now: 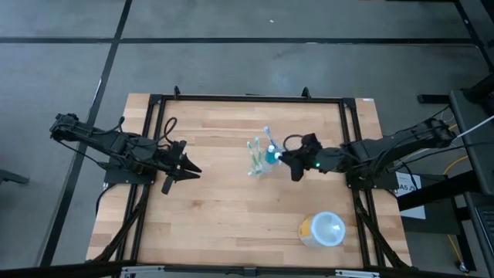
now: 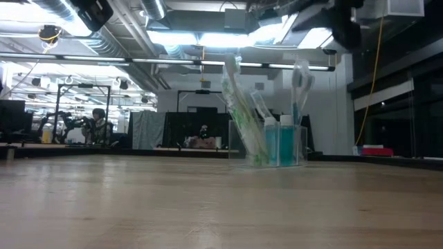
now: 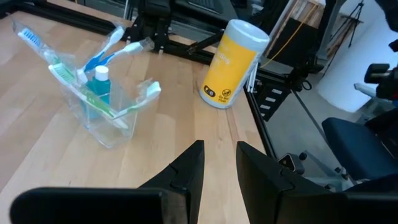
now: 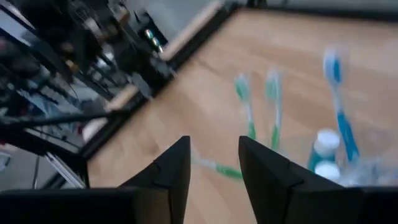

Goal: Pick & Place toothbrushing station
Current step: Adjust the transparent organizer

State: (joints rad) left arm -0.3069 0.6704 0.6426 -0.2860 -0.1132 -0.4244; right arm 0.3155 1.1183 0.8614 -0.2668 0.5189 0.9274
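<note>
The toothbrushing station is standing mid-table, toothbrushes sitting in it. The right gripper is hovering just beside it; the yellow canister is standing well apart.

Even overhead light; ceiling strips glare in low view; right wrist view motion-blurred.

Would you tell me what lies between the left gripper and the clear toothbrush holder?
Only bare wood: the high view shows nothing between the left gripper and the holder.

A big lab is shown: bare pipes and strip lights overhead, desks with computers, and a person seated far off.
</note>
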